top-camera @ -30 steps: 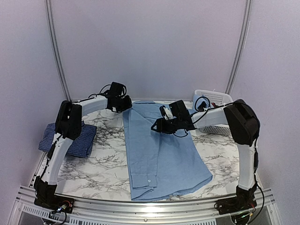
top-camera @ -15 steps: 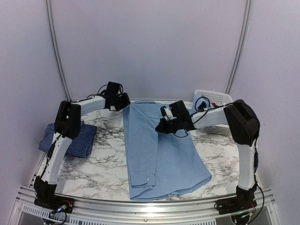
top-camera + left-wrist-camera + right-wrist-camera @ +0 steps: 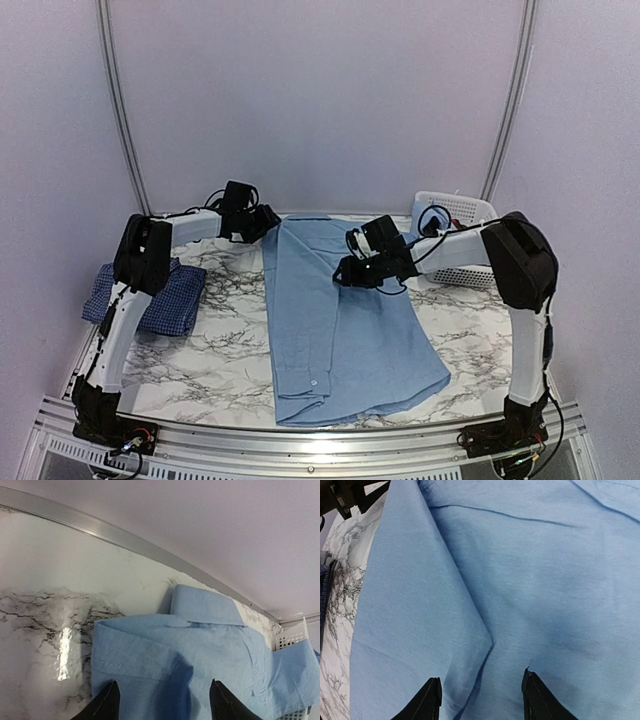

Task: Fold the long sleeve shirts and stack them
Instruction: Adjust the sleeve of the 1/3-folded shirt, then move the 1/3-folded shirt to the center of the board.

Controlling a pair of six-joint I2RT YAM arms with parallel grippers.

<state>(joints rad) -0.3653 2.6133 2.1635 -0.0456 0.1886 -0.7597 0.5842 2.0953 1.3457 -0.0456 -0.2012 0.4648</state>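
- Top external view: the light blue shirt (image 3: 345, 320) lies lengthwise down the middle of the marble tabletop (image 3: 220, 345), with its collar at the far edge and its hem near the near edge. Its left side is folded over onto the body, and a buttoned cuff shows near the hem.
- The dark blue checked shirt (image 3: 165, 295) sits folded at the left edge of the tabletop, well apart from the light blue one and partly behind the left arm.
- The left gripper (image 3: 262, 222) hangs at the far edge, just beside the light blue shirt's left shoulder.
- Left wrist view: its two fingers are spread above that shoulder, with no cloth pinched between them. The collar (image 3: 202, 605) lies flat beyond.
- The right gripper (image 3: 345, 270) is over the upper part of the light blue shirt.
- Right wrist view: its fingers stand apart above smooth cloth with a long crease, gripping nothing.
- A white basket (image 3: 462, 215) stands at the far right corner, and a bit of light blue cloth reaches its wall.
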